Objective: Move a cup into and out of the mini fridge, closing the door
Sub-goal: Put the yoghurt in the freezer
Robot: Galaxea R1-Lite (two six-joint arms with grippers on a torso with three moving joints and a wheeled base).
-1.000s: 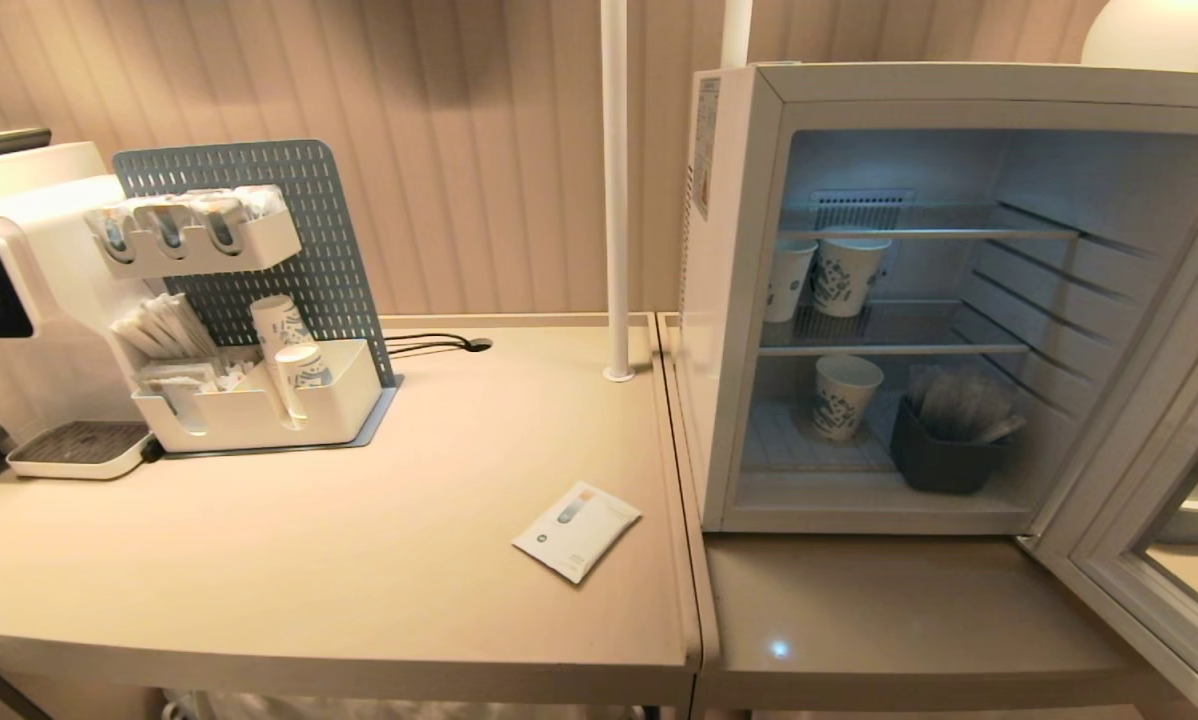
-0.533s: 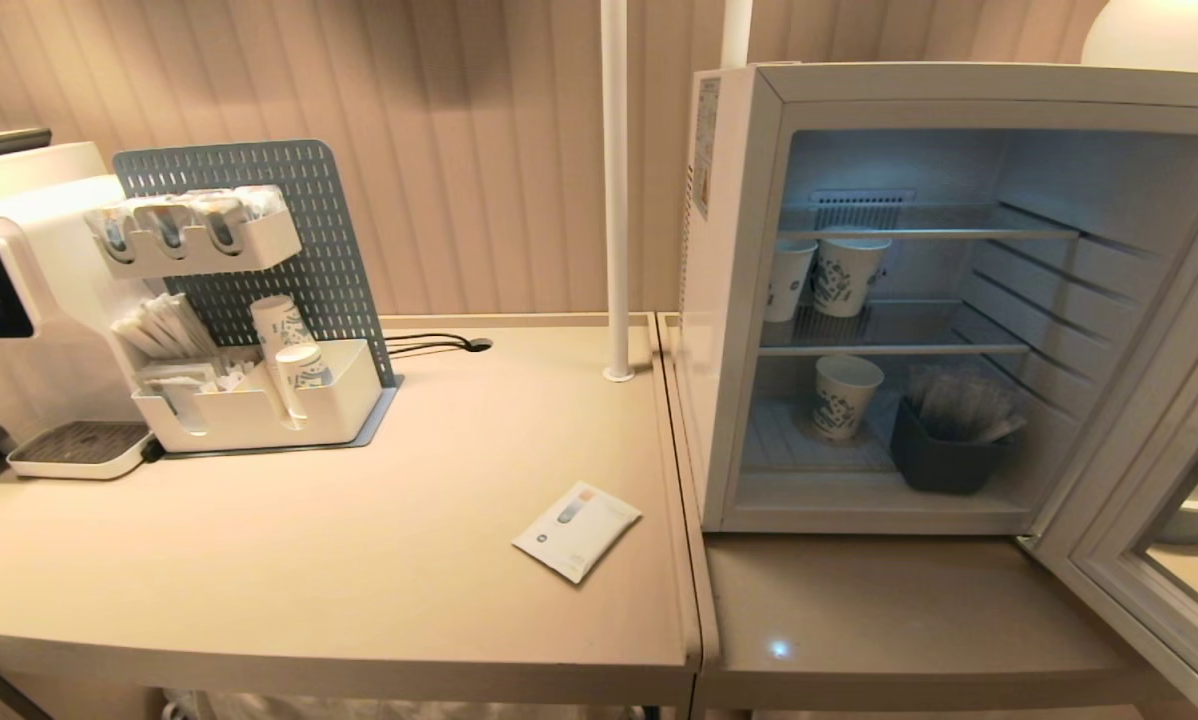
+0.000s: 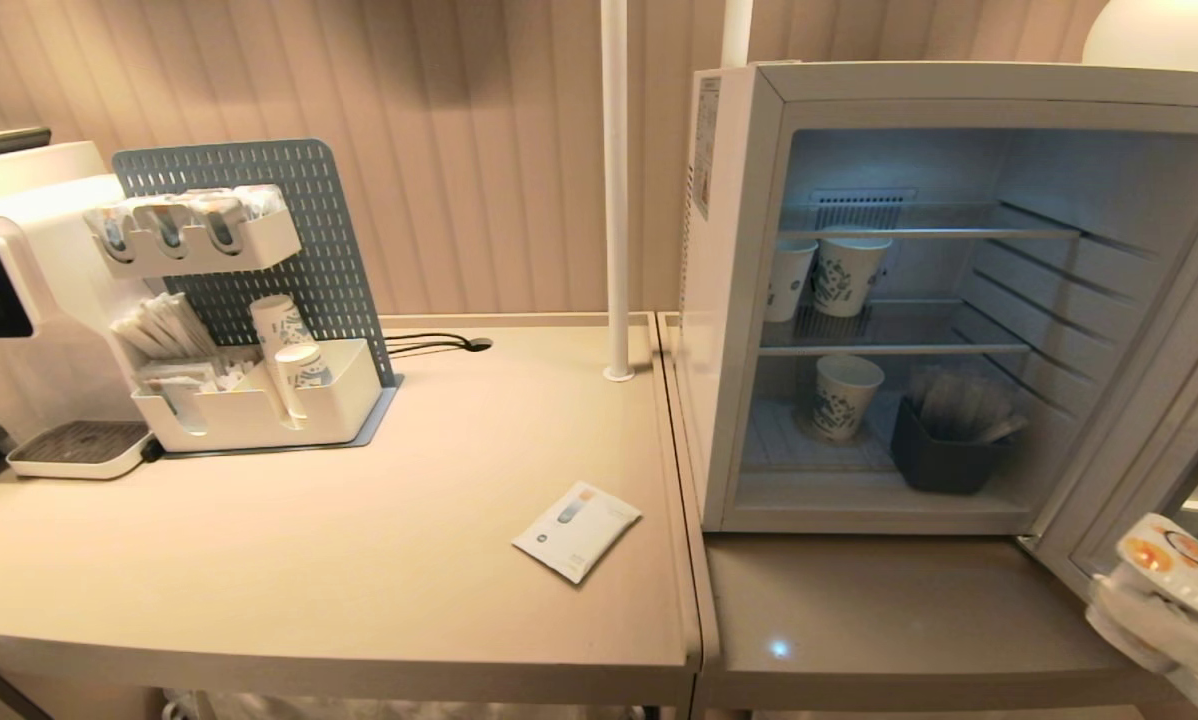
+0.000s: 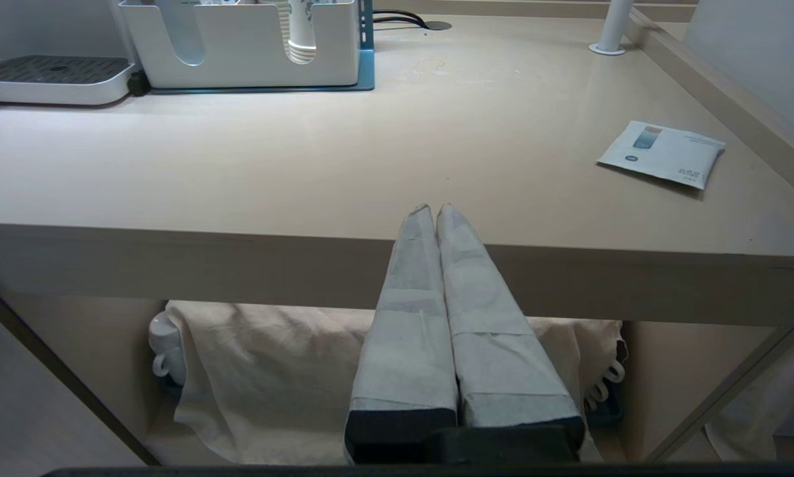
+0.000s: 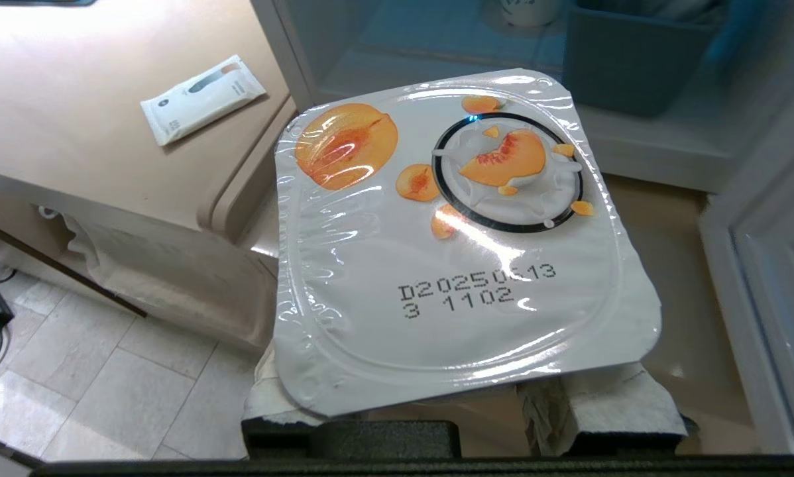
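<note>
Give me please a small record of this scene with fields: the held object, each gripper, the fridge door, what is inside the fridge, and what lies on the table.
held object: the cup, peach-print peel lid up, in the right gripper
right gripper: shut on the cup, low at the right beside the open door
left gripper: shut, empty, parked before the table edge
mini fridge: open, lit inside
inside: two paper cups on the middle shelf, one paper cup and a dark bin at the bottom
on table: flat white sachet, white organizer
</note>
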